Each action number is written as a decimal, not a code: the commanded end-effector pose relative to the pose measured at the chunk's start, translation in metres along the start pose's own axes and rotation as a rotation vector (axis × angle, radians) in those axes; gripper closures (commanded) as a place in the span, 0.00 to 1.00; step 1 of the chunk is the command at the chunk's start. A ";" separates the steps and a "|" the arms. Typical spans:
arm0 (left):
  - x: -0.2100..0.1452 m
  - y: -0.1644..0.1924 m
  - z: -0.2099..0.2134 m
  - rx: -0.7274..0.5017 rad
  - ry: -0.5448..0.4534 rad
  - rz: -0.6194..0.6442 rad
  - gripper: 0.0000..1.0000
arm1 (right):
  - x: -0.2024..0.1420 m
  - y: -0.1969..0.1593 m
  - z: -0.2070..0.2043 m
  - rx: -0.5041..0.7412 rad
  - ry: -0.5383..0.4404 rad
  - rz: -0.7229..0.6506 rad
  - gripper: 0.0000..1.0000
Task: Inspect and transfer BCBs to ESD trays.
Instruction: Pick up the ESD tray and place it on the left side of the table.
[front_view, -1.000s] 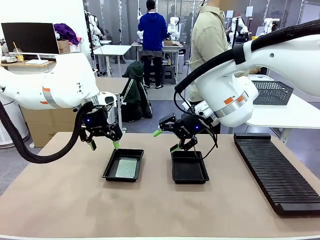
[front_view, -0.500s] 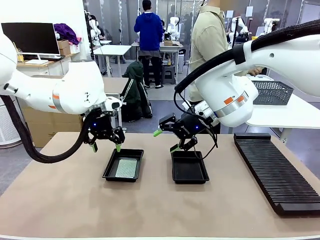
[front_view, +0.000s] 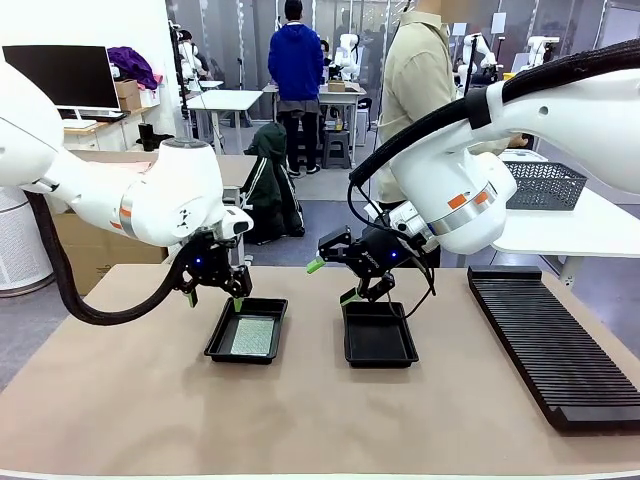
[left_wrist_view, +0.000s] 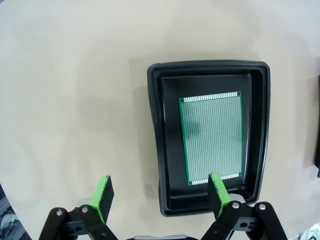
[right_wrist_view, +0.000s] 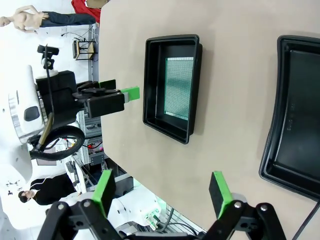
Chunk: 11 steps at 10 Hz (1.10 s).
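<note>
Since 1 second ago my left arm has swung in toward the middle, and the left gripper (front_view: 214, 296) has slid right and a little lower; my right arm has not shifted. That left gripper (left_wrist_view: 160, 195) hangs above the far-left corner of the left ESD tray (front_view: 278, 325), jaws spread wide with nothing between them; from its wrist camera 1 green pad (left_wrist_view: 102, 192) sits over bare table (front_view: 130, 400) beside the tray (left_wrist_view: 154, 125), the other over the tray's end. 1 BCB (front_view: 251, 335), a perforated green board (left_wrist_view: 212, 137), lies flat on that tray's floor, apart from both grippers. The right gripper (front_view: 332, 281) hovers over the far edge of the right ESD tray (front_view: 412, 345), jaws equally wide and holding nothing. A black slotted rack (front_view: 550, 340) lies along the table's right side; a person (front_view: 415, 80) in a beige shirt stands at the far side.
</note>
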<state>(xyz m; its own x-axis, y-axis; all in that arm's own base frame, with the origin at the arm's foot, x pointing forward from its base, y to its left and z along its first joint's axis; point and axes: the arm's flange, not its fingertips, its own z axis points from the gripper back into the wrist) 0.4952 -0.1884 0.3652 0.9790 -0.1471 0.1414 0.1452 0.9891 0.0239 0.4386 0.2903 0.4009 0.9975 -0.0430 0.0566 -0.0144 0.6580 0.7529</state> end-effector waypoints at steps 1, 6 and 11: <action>0.005 -0.008 -0.014 0.027 -0.037 0.008 0.00 | 0.000 0.001 -0.001 -0.004 -0.010 -0.012 0.00; 0.005 -0.003 -0.040 0.022 -0.037 0.037 0.00 | 0.000 0.001 -0.001 -0.004 -0.010 -0.012 0.00; 0.003 0.002 -0.045 0.021 -0.011 0.058 0.06 | 0.000 0.001 -0.001 -0.004 -0.010 -0.012 0.00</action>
<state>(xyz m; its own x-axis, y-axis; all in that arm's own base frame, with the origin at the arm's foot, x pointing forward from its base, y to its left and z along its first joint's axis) 0.5064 -0.1852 0.3276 0.9818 -0.1180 0.1488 0.1173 0.9930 0.0137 0.4386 0.2904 0.4009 0.9975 -0.0430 0.0566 -0.0144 0.6580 0.7529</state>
